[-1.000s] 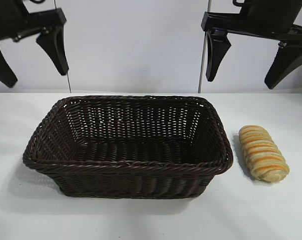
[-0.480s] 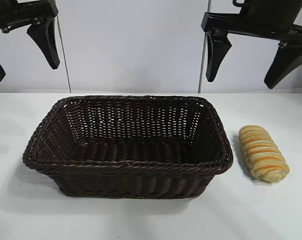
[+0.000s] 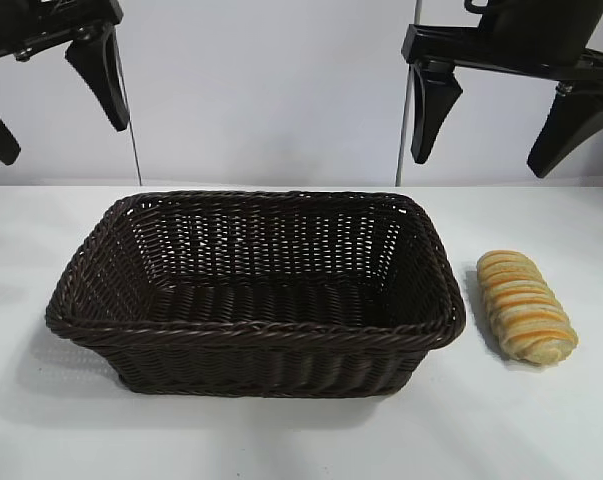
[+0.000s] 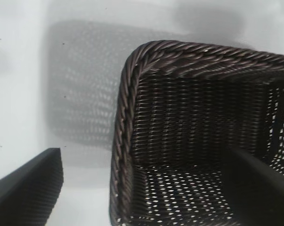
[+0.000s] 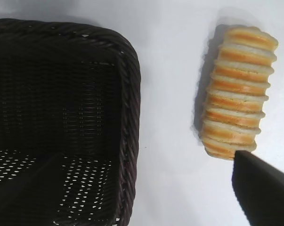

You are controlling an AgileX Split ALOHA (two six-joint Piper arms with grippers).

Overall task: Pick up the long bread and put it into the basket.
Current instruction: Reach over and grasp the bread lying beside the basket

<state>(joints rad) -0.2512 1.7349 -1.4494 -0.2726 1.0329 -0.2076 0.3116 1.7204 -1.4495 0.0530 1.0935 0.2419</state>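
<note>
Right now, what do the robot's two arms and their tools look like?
Both are matte black. The left tool and the right tool each carry two long, tapered, blade-like fingers hung from a flat black crossbar. A thin wall seam runs down behind each. In the left wrist view the fingers show a fine ribbed texture. No markings visible.

Left gripper: matte black, two tapered wedge-shaped fingers hanging from flat black crossbar; small silvery screw heads on bar near finger mount. Thin grey wall seam running down behind it.

Right gripper: same matte black build, broad flat crossbar with bulky black housing above, two pointed blade-like fingers; pale screw heads at outer finger joint. Thin grey wall seam beside inner finger.

Wrist views: finger surfaces black with fine ribbed texture; right finger plain dark, squared edge.
</note>
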